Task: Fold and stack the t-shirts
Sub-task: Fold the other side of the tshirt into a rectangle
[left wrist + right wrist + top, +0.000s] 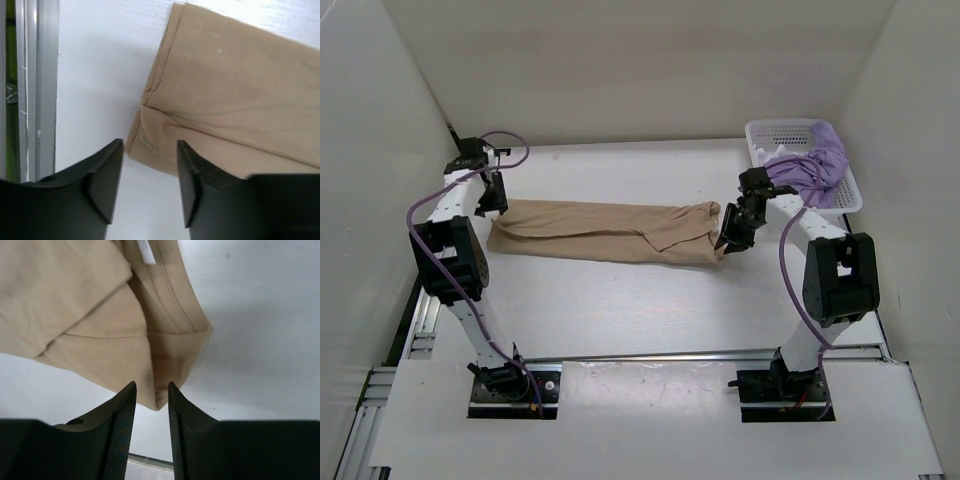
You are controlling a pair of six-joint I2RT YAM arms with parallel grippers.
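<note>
The tan t-shirt [605, 232] lies on the white table as a long folded strip running left to right. My left gripper [493, 208] hovers at its left end. In the left wrist view this gripper [150, 150] is open, and the shirt's corner [150, 130] lies just beyond its fingertips. My right gripper [730, 240] is at the strip's right end. Its jaws [151, 390] stand slightly apart, open, with the tan shirt's corner tip [159, 399] loose between them. The lavender t-shirt [828, 155] drapes over the basket; a bit of white cloth [778, 152] shows beside it.
The white perforated basket [775, 125] sits in the far right corner against the wall. White walls close in the table on three sides. An aluminium rail [35, 90] runs along the table's left edge. Both arm bases are at the near edge.
</note>
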